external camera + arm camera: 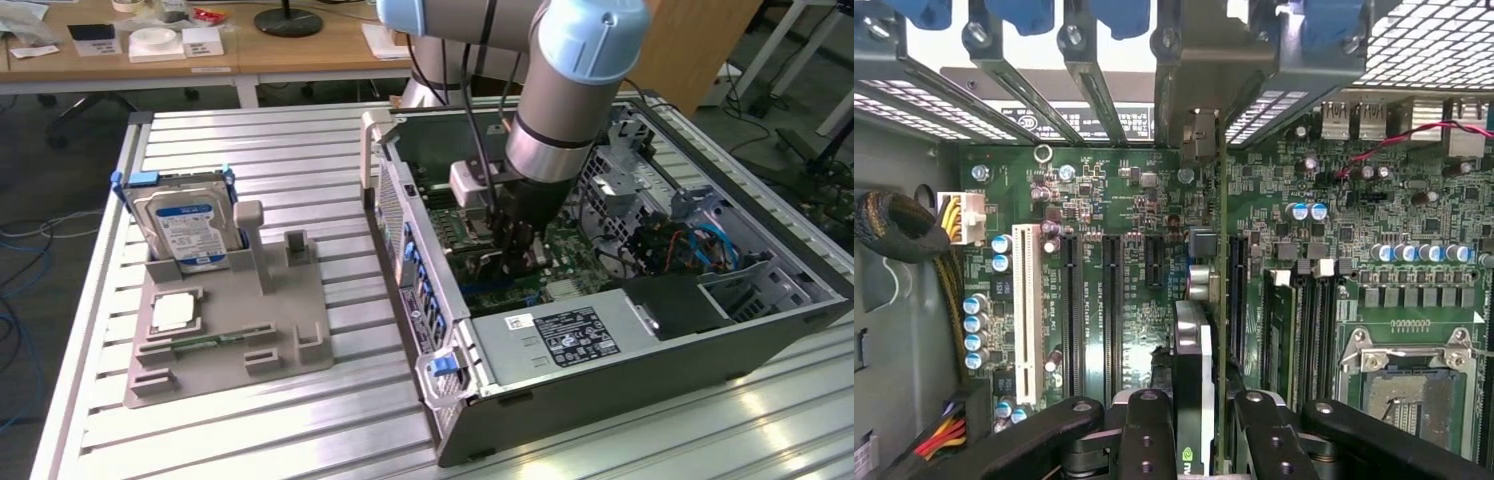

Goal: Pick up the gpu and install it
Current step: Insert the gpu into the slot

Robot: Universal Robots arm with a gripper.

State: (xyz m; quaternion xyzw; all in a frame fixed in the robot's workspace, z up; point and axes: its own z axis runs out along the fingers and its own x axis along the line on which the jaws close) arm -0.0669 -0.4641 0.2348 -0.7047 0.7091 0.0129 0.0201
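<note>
Wrist view looks straight down the gpu (1199, 390), a thin card seen edge-on with a green circuit board edge and a darker body carrying a small green logo, standing upright between the black fingers (1144, 430) of the gripper (1204, 440). The fingers are closed against both faces of the card, so the gripper is gripping it. The card's board edge runs up in line with one of the long black expansion slots (1237, 290) on the green motherboard (1104, 190), and its far end reaches towards the grey metal rear bracket bays (1184, 90) of the case. A white slot (1026, 290) and a row of blue-topped capacitors (976, 330) lie to one side, and the silver processor socket (1409, 380) to the other.

In the exterior view, the arm (567, 110) reaches down into the open computer case (614, 330), the gripper (514, 245) low over the motherboard. On the exterior view's left, well apart from the case, a grey fixture tray (214, 340) holds an upright hard drive (187, 225) and a small square processor chip (174, 312).
</note>
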